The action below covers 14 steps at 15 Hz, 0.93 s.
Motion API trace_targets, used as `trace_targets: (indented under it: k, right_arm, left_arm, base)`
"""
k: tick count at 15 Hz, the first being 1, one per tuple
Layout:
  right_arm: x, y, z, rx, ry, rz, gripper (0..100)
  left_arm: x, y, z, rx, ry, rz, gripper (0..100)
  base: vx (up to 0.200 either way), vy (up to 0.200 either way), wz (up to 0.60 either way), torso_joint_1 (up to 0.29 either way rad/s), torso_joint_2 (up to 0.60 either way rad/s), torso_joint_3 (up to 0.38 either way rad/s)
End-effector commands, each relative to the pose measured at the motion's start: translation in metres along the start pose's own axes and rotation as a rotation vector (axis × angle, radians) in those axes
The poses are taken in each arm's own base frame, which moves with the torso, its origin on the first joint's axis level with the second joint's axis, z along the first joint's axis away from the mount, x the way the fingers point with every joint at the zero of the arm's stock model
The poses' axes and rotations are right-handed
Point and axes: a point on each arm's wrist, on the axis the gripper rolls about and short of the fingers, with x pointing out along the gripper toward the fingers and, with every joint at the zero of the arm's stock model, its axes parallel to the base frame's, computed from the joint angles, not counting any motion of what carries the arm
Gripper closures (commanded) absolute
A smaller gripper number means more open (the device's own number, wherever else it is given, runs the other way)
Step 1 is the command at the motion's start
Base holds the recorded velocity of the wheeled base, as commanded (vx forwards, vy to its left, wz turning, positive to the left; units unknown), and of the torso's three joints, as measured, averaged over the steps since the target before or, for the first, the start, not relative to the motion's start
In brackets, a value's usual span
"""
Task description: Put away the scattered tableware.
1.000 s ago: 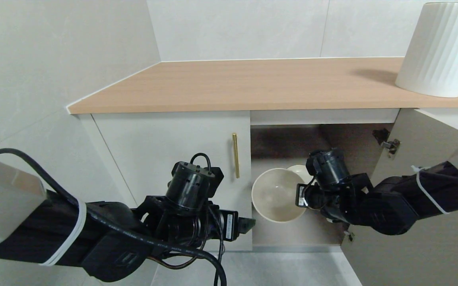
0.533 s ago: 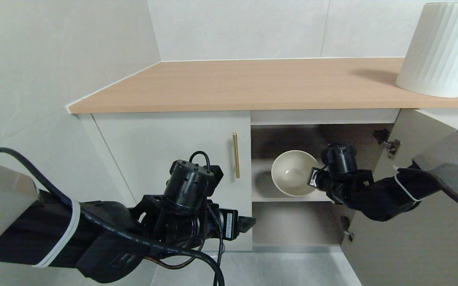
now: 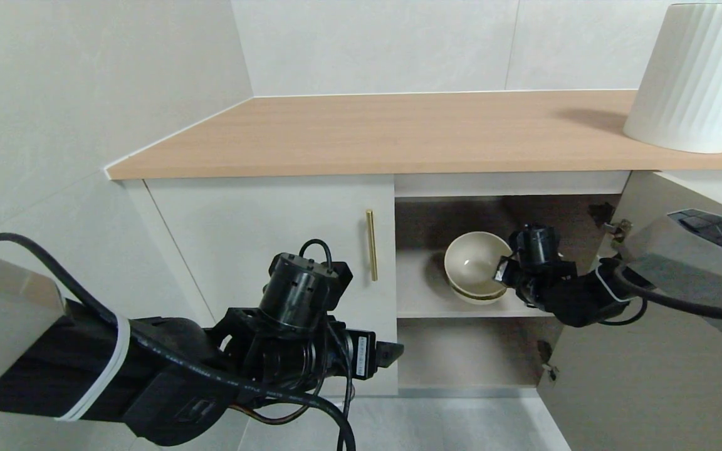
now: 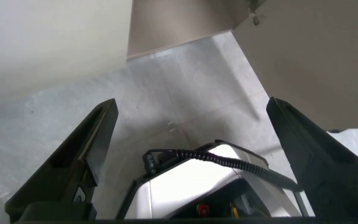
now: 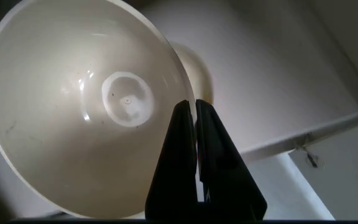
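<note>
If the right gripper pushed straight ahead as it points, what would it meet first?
Probably the lower bowl on the shelf: the held bowl is right over it, though depth is unclear.

White ribbed cylinder [image 3: 699, 81] on the wooden countertop [image 3: 398, 131]; brass handle [image 3: 371, 245] below.

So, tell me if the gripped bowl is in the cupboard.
In: the bowl hangs tilted over another bowl on the cupboard shelf.

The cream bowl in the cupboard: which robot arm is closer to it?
Right. The right end effector is shut on the rim of the bowl inside the open cupboard; the left end effector hangs open outside, before the closed door, well apart from it.
</note>
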Motion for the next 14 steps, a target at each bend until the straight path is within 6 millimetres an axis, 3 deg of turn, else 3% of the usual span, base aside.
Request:
trace_targets:
  k: [1,13,14]
  right_arm:
    - [0.014,-0.004,-0.009,-0.004,0.012,-0.016,100]
    - [0.024,-0.004,-0.015,-0.004,0.014,-0.02,100]
    - [0.024,-0.003,-0.014,-0.001,0.012,-0.019,0]
  left_arm:
    - [0.001,0.0,-0.001,-0.001,0.003,0.002,0]
    - [0.003,0.001,-0.002,-0.013,0.01,0.003,0]
    - [0.003,0.001,-0.002,-0.013,0.011,0.003,0]
  base:
    - [0.0,0.0,0.0,0.0,0.0,0.0]
    - [0.0,0.0,0.0,0.0,0.0,0.0]
    - [0.0,0.0,0.0,0.0,0.0,0.0]
